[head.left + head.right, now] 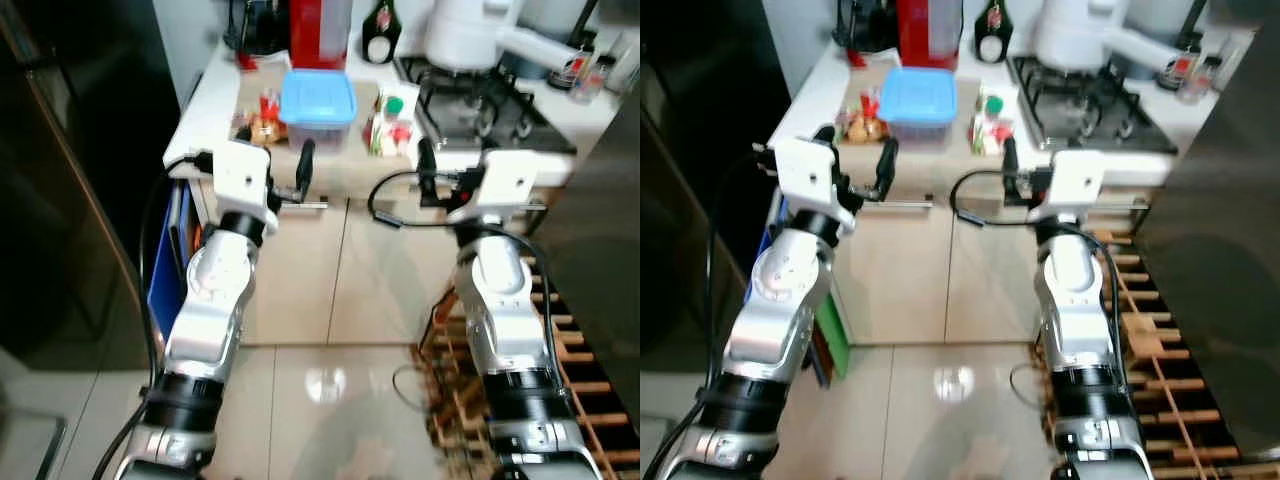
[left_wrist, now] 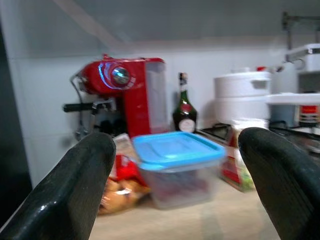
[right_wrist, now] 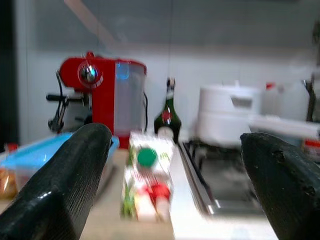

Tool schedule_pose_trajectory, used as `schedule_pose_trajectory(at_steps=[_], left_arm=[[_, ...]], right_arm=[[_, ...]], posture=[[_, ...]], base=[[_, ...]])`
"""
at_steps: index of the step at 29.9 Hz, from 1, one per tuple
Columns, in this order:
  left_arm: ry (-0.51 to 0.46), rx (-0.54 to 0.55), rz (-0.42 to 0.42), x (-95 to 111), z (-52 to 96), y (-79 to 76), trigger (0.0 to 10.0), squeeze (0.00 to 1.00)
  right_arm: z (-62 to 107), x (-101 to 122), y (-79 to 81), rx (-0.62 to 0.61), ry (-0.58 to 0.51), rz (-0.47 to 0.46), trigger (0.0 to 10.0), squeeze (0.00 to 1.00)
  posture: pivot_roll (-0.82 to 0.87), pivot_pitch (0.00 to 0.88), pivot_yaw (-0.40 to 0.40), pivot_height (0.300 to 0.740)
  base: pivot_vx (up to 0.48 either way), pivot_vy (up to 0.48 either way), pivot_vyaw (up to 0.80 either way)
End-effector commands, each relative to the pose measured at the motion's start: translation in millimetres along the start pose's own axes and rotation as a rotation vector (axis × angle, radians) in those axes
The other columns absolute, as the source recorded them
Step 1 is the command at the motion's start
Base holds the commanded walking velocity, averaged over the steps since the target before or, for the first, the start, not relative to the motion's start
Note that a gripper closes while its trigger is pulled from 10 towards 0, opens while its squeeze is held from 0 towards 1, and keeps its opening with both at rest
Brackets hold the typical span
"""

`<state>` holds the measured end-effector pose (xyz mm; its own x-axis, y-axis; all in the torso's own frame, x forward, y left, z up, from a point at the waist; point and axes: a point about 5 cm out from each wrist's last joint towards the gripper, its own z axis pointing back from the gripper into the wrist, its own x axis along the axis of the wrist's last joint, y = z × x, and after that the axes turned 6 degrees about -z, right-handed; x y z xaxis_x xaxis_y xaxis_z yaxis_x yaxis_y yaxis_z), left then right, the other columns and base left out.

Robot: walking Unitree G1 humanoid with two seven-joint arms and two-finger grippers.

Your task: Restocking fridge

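Reaching forward squarely is what this step calls for, I judge: in the left eye view the left gripper [image 1: 305, 165] and right gripper [image 1: 425, 165] hover at the counter [image 1: 200, 100] edge, mid-frame, just short of one blue-lidded container [image 1: 318, 105], one carton [image 1: 390, 125] and one snack bag [image 1: 255, 125]. In the left wrist view the fingers [image 2: 75, 185] stand apart, framing the container at centre; keep it centred while closing in. In the right wrist view the fingers [image 3: 65, 180] are likewise spread, the carton at lower centre.

We can read no text: the labels on the carton [image 3: 146, 182] and the dark bottle [image 2: 184, 111] are too blurred.
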<state>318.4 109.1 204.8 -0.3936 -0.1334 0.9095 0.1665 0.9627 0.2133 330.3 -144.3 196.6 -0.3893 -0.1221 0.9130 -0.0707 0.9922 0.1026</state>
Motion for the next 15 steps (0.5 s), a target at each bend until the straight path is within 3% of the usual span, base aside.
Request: schedule_pose_trajectory(at_steps=[1,6,15], left_arm=[[-0.016,0.012,-0.013,3.3,-0.3,6.0,10.0,0.0],[-0.039,-0.026,-0.014,7.0,-1.9,0.4,10.0,0.0],[-0.066,-0.022,-0.018,12.5,-4.6,2.0,10.0,0.0]], right_arm=[[-5.7,10.7,3.0,-0.007,-0.046,0.003,10.0,0.0],[-10.6,18.5,-3.5,-0.038,-0.073,0.017,10.0,0.0],[-29.0,39.0,2.2,0.001,-0.128,-0.002,10.0,0.0]], posture=[[-0.05,0.008,-0.017,0.74],[-0.06,0.009,-0.018,0.74],[-0.06,0.01,-0.018,0.74]], base=[[0.442,0.0,0.0],[0.441,0.0,0.0],[0.442,0.0,0.0]])
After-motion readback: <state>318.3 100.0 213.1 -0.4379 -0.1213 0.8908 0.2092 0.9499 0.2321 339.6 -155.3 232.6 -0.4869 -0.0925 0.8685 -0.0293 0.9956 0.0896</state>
